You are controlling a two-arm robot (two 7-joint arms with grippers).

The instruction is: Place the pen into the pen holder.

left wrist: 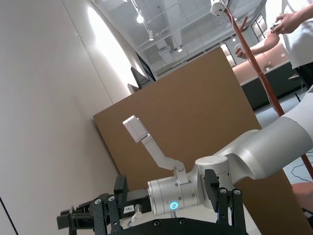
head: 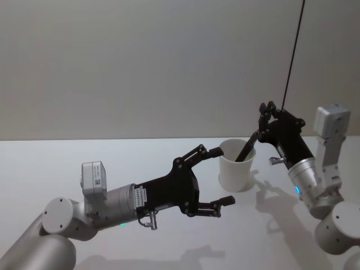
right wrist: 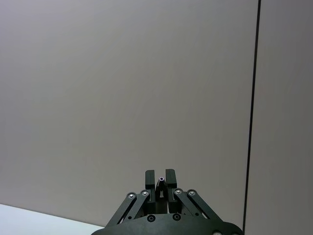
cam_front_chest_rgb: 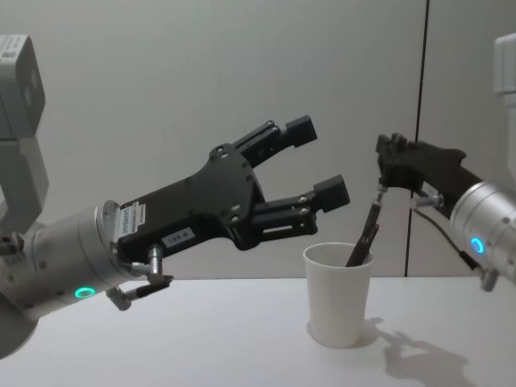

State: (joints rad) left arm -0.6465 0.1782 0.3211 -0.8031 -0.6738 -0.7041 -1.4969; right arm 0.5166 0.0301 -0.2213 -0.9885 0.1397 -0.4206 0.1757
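White paper cup [head: 237,166] stands upright on the white table [head: 84,163], right of centre in the head view. Dark pen [head: 246,149] leans in the cup, lower end inside, upper end sticking out above the rim and tilted toward the robot's right. Right gripper [head: 262,121] above and just right of the cup, fingers pressed together on the pen's top end; in the right wrist view the pen tip sits pinched between the two fingers [right wrist: 150,182]. Left gripper [head: 223,175] held in the air just left of the cup, fingers spread wide, holding nothing, not touching the cup. In the chest view its fingers [cam_front_chest_rgb: 332,192] sit above the cup rim.
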